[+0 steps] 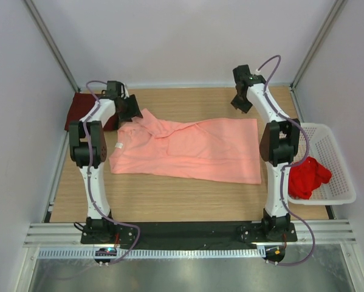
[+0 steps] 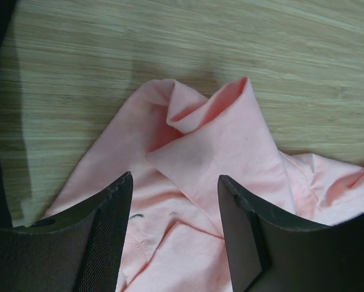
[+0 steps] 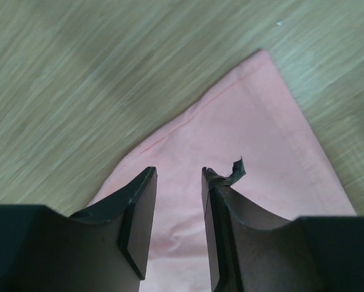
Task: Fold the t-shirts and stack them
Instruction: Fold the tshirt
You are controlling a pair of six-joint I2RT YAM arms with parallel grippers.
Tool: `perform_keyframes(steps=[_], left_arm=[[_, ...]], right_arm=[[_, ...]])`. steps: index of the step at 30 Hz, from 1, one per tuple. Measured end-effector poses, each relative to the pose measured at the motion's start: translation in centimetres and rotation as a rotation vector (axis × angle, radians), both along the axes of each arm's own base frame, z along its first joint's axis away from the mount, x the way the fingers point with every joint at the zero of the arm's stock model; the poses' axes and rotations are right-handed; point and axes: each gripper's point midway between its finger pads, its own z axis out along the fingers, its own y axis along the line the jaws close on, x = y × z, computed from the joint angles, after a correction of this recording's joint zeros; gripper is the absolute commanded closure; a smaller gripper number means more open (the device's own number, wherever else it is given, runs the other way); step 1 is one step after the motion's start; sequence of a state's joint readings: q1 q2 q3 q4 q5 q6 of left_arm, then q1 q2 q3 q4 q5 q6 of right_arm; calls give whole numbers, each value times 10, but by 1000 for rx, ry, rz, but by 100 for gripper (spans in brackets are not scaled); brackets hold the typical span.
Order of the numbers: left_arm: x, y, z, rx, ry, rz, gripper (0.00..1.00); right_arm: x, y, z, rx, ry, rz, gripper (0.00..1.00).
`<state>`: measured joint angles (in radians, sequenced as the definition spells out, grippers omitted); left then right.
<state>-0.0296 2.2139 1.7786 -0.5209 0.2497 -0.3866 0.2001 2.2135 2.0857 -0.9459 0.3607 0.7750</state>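
Hand, left: the left hand [image 2: 174,182] is seen with its fingers parted and nothing caught between them. It is poised just above a turned-up flap of cloth at the collar end of the salmon-pink t-shirt [image 1: 194,149].
Hand, right: the right hand [image 3: 178,173] is also seen unclenched, with pink cloth visible through the gap. No cloth is pinched; it is held over the shirt's far right corner.
Salmon-pink t-shirt: it is spread across the middle of the table [image 1: 169,198] in a rough rectangle. The collar end is rumpled on the left and the hem lies flat on the right. The fold is judged to be unfinished.
Dark maroon t-shirt [image 1: 78,111]: it is found at the far left corner of the table, partly hidden by the left arm. It appears as a compact flat shape and is judged to be already folded.
Bright red t-shirt [image 1: 308,176]: it is bunched up in the white basket [image 1: 335,143] at the right edge and is untouched.
Progress: roughly one shirt is judged done, one is in hand and one is not yet begun. No stack is made yet.
Surface: a pale wood-grain table is seen, with a black strip along the near edge where both arms are bolted.
Room: the table is enclosed by plain white panels and slim metal posts.
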Motion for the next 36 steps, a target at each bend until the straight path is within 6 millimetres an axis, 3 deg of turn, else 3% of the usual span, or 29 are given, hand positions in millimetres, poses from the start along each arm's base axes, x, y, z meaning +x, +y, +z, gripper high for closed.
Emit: perform_keyframes(steps=[4, 9, 17, 21, 24, 27, 32, 36], left_arm=[[-2, -3, -9, -2, 9, -42, 41], [-1, -7, -7, -6, -9, -91, 42], [14, -7, -7, 10, -41, -124, 45], [14, -8, -7, 6, -42, -136, 48], [14, -10, -5, -1, -47, -152, 58], [14, -12, -4, -13, -50, -160, 74], [13, -14, -4, -22, -46, -161, 98], [11, -14, -4, -32, -31, -144, 100]], right_arm=[[-12, -26, -19, 4, 86, -114, 55], [-17, -42, -21, 14, 111, -177, 55], [-16, -48, -23, 20, 112, -199, 55], [-8, -48, -33, 45, 127, -227, 55], [-4, -50, -46, 58, 146, -254, 53], [-5, -55, -58, 70, 166, -288, 44], [-4, -63, -60, 82, 159, -330, 41], [-3, -68, -60, 90, 154, -357, 41]])
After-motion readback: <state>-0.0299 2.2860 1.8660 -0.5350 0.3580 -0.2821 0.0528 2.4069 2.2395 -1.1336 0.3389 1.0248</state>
